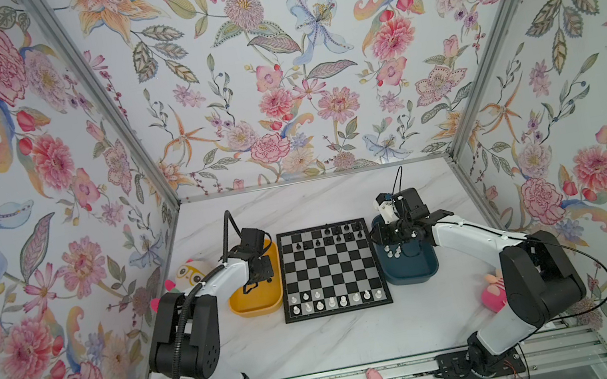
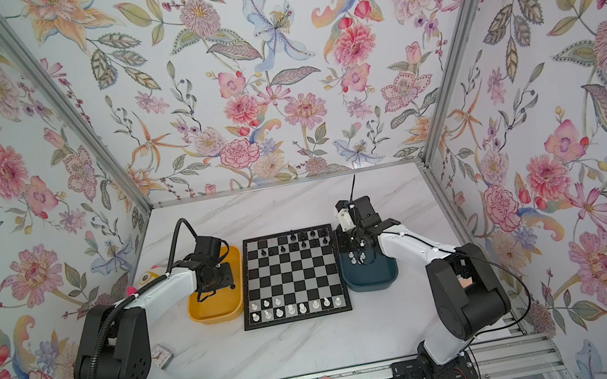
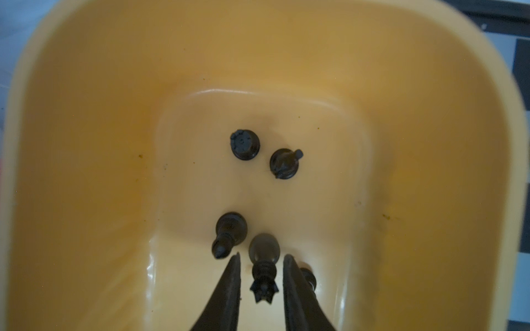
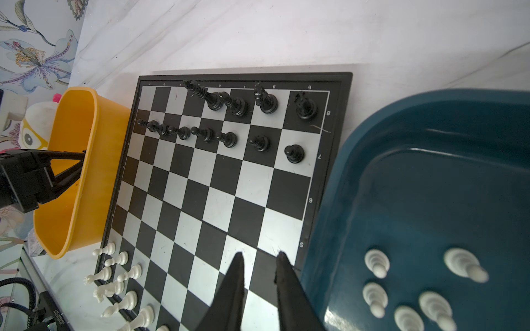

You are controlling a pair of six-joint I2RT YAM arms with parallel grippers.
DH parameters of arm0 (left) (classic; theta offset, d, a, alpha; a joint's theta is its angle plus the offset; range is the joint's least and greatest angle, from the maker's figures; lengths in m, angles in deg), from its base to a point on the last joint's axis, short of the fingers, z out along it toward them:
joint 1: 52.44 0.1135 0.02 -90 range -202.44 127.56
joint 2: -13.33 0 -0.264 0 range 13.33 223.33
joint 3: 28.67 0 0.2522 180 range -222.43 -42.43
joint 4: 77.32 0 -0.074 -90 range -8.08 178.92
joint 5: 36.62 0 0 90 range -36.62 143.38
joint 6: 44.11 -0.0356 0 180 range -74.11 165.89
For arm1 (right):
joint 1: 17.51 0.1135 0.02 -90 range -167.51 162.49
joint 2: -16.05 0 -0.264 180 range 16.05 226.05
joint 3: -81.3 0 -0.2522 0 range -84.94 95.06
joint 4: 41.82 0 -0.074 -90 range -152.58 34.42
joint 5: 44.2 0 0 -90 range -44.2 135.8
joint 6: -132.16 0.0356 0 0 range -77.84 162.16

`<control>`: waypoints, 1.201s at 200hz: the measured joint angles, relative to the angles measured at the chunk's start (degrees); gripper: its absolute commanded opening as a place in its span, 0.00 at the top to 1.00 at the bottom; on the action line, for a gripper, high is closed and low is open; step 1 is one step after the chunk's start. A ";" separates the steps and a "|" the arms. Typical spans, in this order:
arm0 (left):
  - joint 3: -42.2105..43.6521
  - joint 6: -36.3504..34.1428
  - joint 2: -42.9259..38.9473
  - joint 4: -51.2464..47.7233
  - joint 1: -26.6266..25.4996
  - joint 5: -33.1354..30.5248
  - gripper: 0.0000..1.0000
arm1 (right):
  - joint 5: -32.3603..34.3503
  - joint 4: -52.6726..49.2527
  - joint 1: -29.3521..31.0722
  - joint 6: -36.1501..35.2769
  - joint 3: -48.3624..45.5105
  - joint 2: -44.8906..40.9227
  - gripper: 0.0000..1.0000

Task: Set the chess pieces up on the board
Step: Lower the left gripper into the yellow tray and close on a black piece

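Observation:
The board [image 1: 333, 273] lies mid-table between a yellow tray [image 1: 257, 308] and a dark blue tray [image 1: 414, 274]. Black chess pieces [image 1: 336, 231] stand on its two far rows and white ones [image 1: 332, 302] on its near rows. My left gripper [image 3: 262, 255] is down in the yellow tray [image 3: 86, 143], open, its fingers either side of an upright black queen [image 3: 263, 266] with a gap on each side. Several other black pieces [image 3: 245, 144] stand nearby. My right gripper [image 4: 260, 254] hovers open and empty over the board's edge [image 4: 304, 243], beside the blue tray [image 4: 430, 129] holding several white pieces [image 4: 375, 262].
A yellow-and-white plush [image 1: 190, 271] sits left of the yellow tray and a pink plush [image 1: 495, 291] lies by the right arm. A small pink object [image 1: 373, 377] rests on the front rail. Flowered walls close in the table on three sides.

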 measured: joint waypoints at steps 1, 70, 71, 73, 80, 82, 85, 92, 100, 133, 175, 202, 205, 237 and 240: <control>0.00 0.00 0.04 0.00 0.00 0.00 0.72 | 0.00 0.00 0.00 0.00 0.00 0.00 0.78; -0.44 -0.66 1.14 0.26 0.17 0.00 0.72 | 0.00 -0.02 -0.02 0.00 0.00 0.00 0.78; -0.44 -0.66 1.16 0.28 0.17 0.00 0.72 | 0.00 -0.02 -0.02 0.00 0.00 0.00 0.78; -0.46 -0.66 1.16 0.33 0.17 0.00 0.72 | 0.00 -0.02 -0.02 0.00 0.00 0.00 0.78; -0.50 -0.66 1.16 0.44 0.22 0.02 0.72 | 0.00 -0.02 -0.02 0.00 0.00 0.00 0.78; -0.52 -0.68 1.16 0.46 0.22 0.00 0.72 | 0.00 -0.02 -0.02 0.00 0.00 0.00 0.78; -0.55 -0.70 1.16 0.55 0.22 0.02 0.72 | 0.00 -0.02 -0.02 0.00 0.00 0.00 0.78; -0.55 -0.83 1.16 0.63 0.26 0.02 0.73 | 0.00 -0.02 -0.02 0.00 0.00 0.00 0.78; -0.55 -0.90 1.16 0.63 0.26 0.00 0.73 | 0.00 -0.02 -0.02 0.00 0.00 0.00 0.78; -0.55 -1.05 1.46 0.66 0.26 0.02 0.73 | 0.00 -0.02 -0.02 0.00 0.00 0.00 0.78; -0.66 -1.07 1.75 1.07 0.26 0.02 0.74 | 0.00 -0.02 -0.02 0.00 0.00 0.00 0.78; -0.90 -1.09 1.75 1.36 0.26 0.02 0.74 | 0.02 -0.02 -0.02 0.02 0.00 0.00 0.78; -0.90 -1.11 1.75 1.44 0.26 0.02 0.74 | 0.02 -0.02 -0.02 0.02 0.00 0.00 0.78; -1.33 -1.27 1.75 1.64 0.26 0.02 0.75 | 0.02 -0.02 -0.02 0.02 0.00 0.00 0.78; -1.36 -1.27 1.75 1.64 0.26 0.02 0.75 | 0.02 0.00 -0.02 0.02 0.00 0.00 0.78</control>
